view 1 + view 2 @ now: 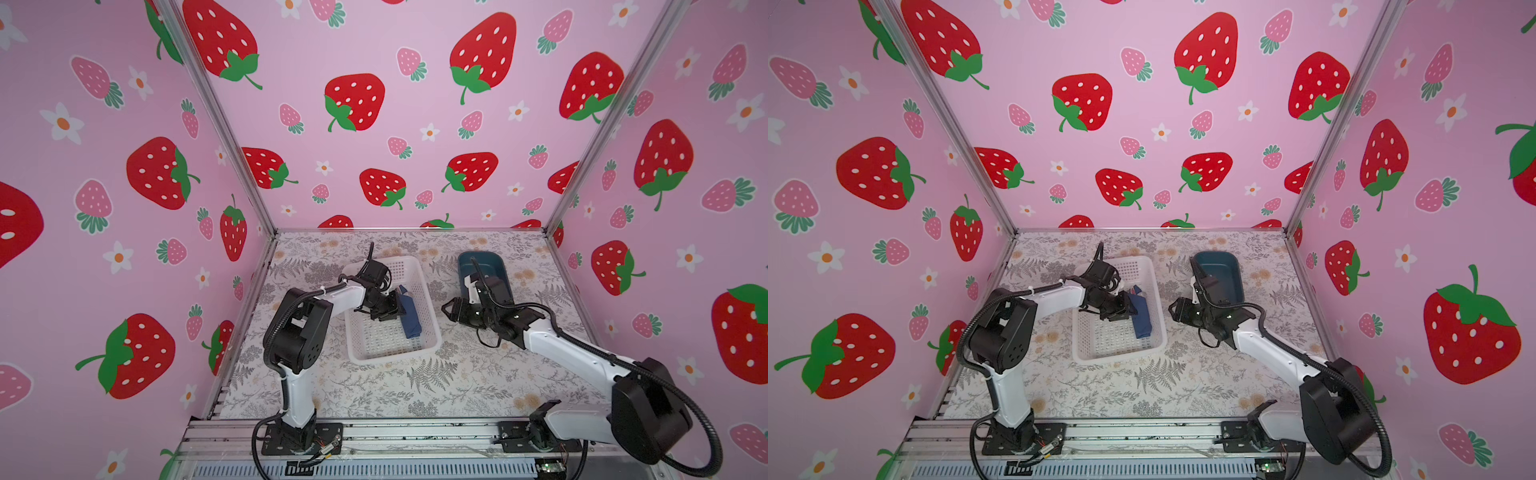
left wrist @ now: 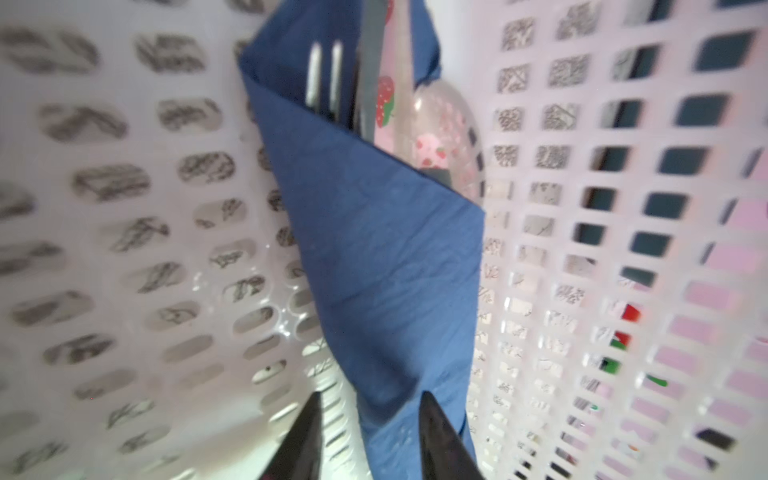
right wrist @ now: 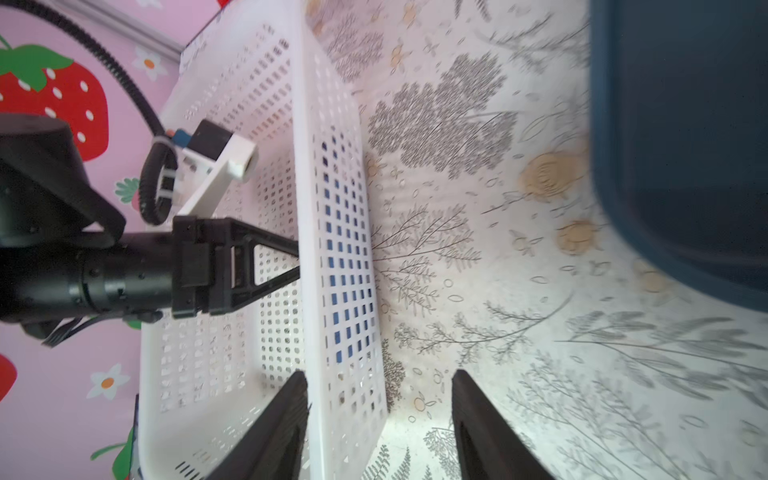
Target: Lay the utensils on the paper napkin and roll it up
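The paper napkin (image 2: 374, 257), rolled around the utensils (image 2: 332, 79), lies in the white basket (image 3: 307, 166) against a side wall; my left gripper (image 2: 370, 395) stands spread astride one end, right gripper (image 3: 379, 373) spread and empty alongside; I judge a straight, snag-free retreat best.

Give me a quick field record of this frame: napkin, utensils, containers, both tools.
napkin: dark navy blue paper napkin, rolled, lying in white perforated plastic basket by its right wall
utensils: shiny silver metal utensils (fork, knife, spoon) poking out of the roll's open end
left arm: left tool inside basket, open, straddling the roll's other end
right arm: right tool open, empty, beside basket's right wall
tray: teal rounded plastic tray back right, visible part bare
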`<state>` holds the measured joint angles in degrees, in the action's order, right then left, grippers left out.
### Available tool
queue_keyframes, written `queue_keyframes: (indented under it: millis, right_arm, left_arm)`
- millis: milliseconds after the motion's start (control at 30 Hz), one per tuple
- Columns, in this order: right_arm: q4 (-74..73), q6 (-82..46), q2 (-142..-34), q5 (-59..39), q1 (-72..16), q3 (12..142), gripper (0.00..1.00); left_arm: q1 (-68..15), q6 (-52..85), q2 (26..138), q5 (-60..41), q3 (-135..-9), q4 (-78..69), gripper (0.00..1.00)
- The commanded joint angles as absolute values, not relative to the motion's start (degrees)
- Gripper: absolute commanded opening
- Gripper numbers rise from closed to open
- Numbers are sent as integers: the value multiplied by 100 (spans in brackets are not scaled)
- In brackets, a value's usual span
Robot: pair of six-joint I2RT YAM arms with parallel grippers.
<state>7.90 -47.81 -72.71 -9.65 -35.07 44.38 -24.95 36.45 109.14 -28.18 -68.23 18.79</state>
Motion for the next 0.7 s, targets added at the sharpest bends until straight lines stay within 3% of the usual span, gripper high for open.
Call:
queue_keyframes:
  millis: [0, 67, 233, 433, 533, 667]
  right_arm:
    - [1170, -4643, -6590, 146, -3337, 4371, 58]
    - [1245, -4524, -6161, 795, -3288, 4289, 61]
    - [1015, -3968, -4863, 2796, -3263, 3644, 71]
    - [-42, -2538, -3485, 4281, -3256, 2499, 80]
    - [-769, -1686, -3132, 4738, -3236, 1970, 85]
    - [-1526, -1007, -3545, 4851, -3059, 1533, 87]
  left_arm:
    - [-2496, 3749, 10206, -2582, -6482, 1703, 48]
    - [-2500, 3839, 9730, -2482, -6211, 1428, 53]
    - [-2497, 3709, 8476, -1560, -5717, 1516, 54]
    - [-2426, 3400, 6830, 6, -5115, 1983, 55]
    - [-2321, 3311, 5996, 858, -4756, 2229, 63]
    - [-2074, 3164, 5145, 1883, -4303, 2454, 79]
